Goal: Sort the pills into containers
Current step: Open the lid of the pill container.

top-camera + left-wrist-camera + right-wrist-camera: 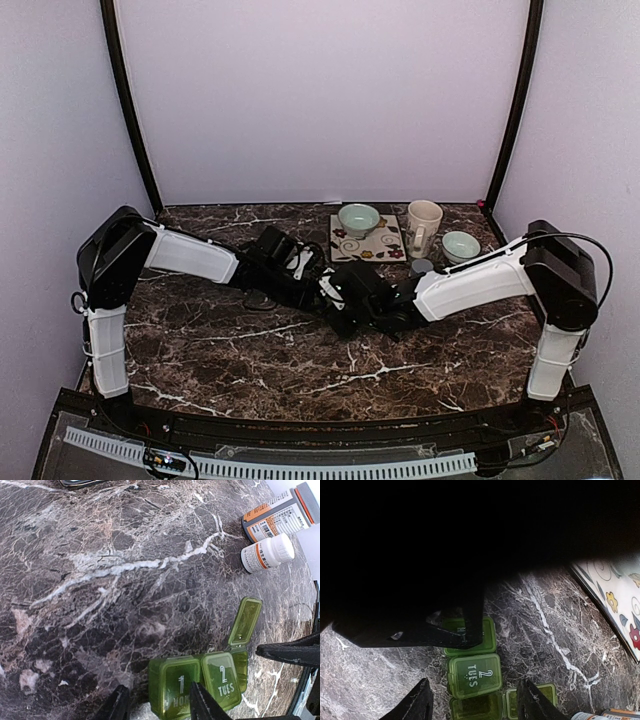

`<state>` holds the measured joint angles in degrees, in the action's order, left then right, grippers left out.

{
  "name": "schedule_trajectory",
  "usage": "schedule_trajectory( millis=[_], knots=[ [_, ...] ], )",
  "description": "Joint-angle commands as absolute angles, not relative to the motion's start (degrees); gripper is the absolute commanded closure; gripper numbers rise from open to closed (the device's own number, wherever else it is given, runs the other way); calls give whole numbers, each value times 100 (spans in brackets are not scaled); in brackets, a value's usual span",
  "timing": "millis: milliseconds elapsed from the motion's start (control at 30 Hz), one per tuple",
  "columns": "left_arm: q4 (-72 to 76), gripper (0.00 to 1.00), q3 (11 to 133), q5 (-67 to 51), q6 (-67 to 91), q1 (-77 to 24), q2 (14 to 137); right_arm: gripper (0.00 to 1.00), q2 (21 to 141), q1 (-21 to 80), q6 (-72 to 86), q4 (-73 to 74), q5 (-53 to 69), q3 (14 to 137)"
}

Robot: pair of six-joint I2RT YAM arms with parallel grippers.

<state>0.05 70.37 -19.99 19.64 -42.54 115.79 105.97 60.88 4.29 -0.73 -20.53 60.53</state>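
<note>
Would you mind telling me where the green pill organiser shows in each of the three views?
Top external: cannot be made out.
Left wrist: pill organiser at the bottom edge, right of centre.
Right wrist: pill organiser at bottom centre.
Shared landmark: the 2 TUES lid, also readable in the right wrist view.

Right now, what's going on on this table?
Both arms meet over a green pill organiser at mid-table. The left gripper straddles its MON end, apparently steadying it. The right gripper hovers open above the TUES cell and the third one, whose lid is flipped open. Two pill bottles sit nearby, untouched.
</note>
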Motion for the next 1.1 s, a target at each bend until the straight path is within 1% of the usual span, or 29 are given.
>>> schedule_trajectory(
  millis=[0,633,1067],
  knots=[
    [-402,58,7029,-2021,1834,-4315,11470,42,10746,6135,378,-112,-2134,6200],
    [-355,58,6957,-2066,1833,-4316,11479,42,10930,6126,356,-105,-2660,6235],
    [-365,59,6935,-2013,1803,-4324,11479,42,10790,6104,325,-232,-2931,6161]
  ],
)
